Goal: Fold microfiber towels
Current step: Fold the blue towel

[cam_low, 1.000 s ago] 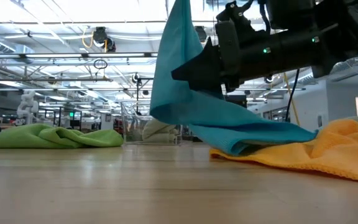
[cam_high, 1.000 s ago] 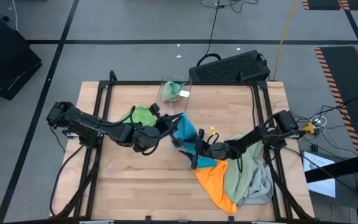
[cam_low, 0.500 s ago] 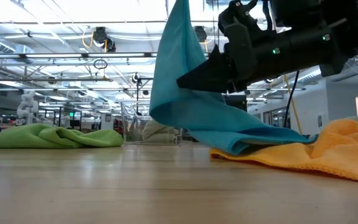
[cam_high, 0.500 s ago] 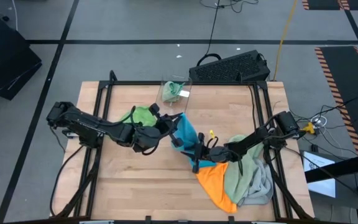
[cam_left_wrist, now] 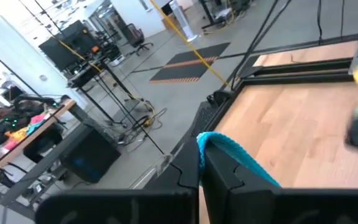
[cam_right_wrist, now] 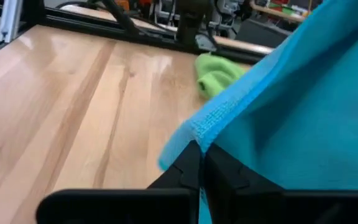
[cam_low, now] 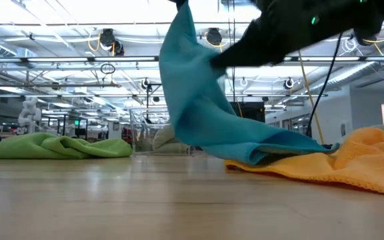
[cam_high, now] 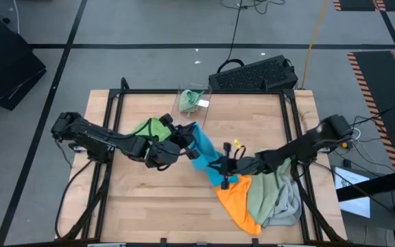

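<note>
Both hands are closed on the blue towel (cam_high: 204,147) above the surface's (cam_high: 149,206) middle: the left hand (cam_high: 184,134) pinches its 11 o'clock corner, the right hand (cam_high: 223,167) its 5 o'clock edge. Its lower end lies on the orange towel (cam_high: 237,200). No readable writing shows.

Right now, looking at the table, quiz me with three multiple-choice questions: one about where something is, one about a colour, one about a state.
1. Where is the bright green towel?
A. In the clear bin
B. On the table under the left arm
C. On the orange towel

2. What colour towel do both grippers hold?
A. Orange
B. Grey
C. Blue

3. How is the blue towel?
A. Partly lifted
B. Folded flat
C. On the floor

Answers:
1 B, it lies beside the left gripper.
2 C, the right gripper pinches blue cloth too.
3 A, one end rises, the other rests on the orange towel.
</note>
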You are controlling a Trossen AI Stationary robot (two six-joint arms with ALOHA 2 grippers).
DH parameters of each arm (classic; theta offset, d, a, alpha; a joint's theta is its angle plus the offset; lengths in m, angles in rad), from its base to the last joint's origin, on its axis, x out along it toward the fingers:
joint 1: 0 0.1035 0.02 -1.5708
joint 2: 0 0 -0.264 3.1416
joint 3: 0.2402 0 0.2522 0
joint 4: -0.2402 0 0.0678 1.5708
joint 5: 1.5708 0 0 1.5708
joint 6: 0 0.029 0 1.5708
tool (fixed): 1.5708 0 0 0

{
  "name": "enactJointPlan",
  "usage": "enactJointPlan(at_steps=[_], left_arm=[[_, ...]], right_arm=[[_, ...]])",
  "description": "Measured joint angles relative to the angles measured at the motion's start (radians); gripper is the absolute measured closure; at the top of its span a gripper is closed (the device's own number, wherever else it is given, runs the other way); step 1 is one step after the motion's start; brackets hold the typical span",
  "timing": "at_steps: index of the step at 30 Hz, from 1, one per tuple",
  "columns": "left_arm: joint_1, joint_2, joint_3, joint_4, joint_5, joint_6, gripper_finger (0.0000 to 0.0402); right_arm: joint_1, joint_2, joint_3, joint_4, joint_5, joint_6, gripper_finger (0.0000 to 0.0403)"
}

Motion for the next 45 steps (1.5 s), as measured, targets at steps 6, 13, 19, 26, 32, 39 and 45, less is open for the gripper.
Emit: enactJointPlan(at_steps=[6,13,19,26,32,39,45], left_arm=[[-0.012,-0.050,-0.001,-0.020,0.051,-0.009,0.0390],[0.017,-0.187,0.001,0.004,0.154,0.018,0.0391],[0.064,-0.269,0.001,0.093,0.390,0.012,0.0397],[0.032,-0.293,0.002,-0.108,0.501,-0.138,0.0397],[-0.038,-0.251,0.000,-0.303,0.530,-0.314,0.0390],[-0.141,-0.186,0.000,-0.361,0.565,-0.423,0.0393],[-0.234,-0.137,0.001,-0.360,0.583,-0.492,0.0396]], right_arm=[[-0.025,-0.315,0.000,-0.243,0.004,-0.040,0.0401],[-0.130,-0.658,0.035,-0.330,0.003,-0.099,0.0402],[-0.244,-0.734,0.244,-0.519,-0.141,-0.086,0.0402],[-0.230,-0.698,0.316,-0.721,-0.303,0.032,0.0402],[-0.185,-0.673,0.256,-0.755,-0.309,0.120,0.0403],[-0.104,-0.650,0.144,-0.715,-0.374,0.263,0.0403],[0.009,-0.597,0.059,-0.593,-0.411,0.377,0.0403]])
